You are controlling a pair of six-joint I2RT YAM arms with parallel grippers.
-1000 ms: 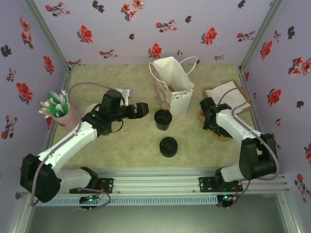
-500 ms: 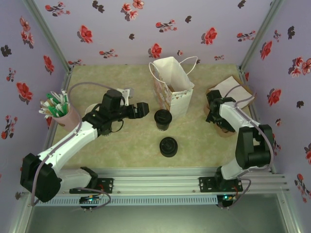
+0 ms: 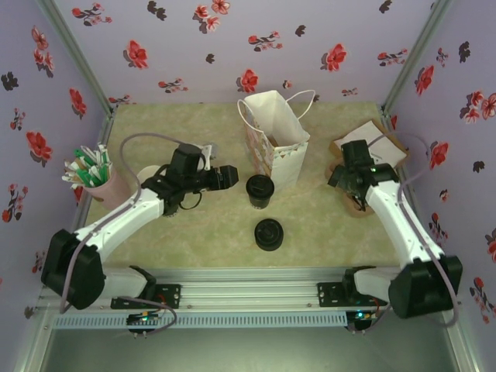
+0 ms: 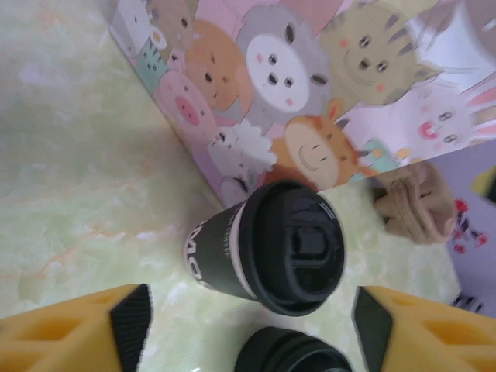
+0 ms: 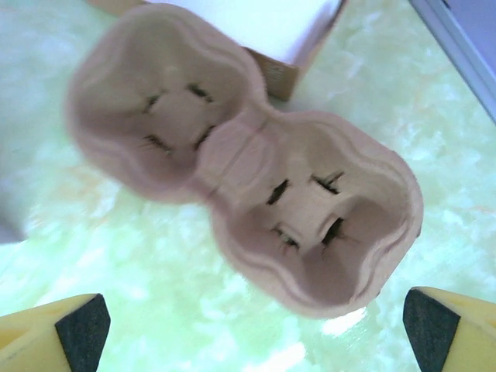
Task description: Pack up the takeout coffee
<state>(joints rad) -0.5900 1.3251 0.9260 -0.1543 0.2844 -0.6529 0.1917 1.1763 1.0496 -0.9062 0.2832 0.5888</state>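
Observation:
The takeout coffee (image 3: pixel 260 191) stands upright in front of the paper bag (image 3: pixel 273 141), a paper cup with lettering on its side and a round black lid (image 4: pixel 298 248). My left gripper (image 3: pixel 227 177) is level with the cup, just to its left. In the left wrist view this gripper (image 4: pixel 249 329) is open, its pads (image 4: pixel 130 325) wide apart, with the cup ahead of them and untouched. My right gripper (image 5: pixel 256 333) is open above a brown two-cup carrier (image 5: pixel 248 163) at the right (image 3: pixel 355 206).
A stack of loose black lids (image 3: pixel 268 234) lies in front of the cup. The bag's cartoon-animal side (image 4: pixel 294 101) rises right behind the cup. White napkins (image 3: pixel 372 142) lie behind the carrier. A pink holder with green sticks (image 3: pixel 97 180) stands at the far left.
My right arm has swung back and outward, so its gripper now hangs over the carrier. My left gripper has barely moved.

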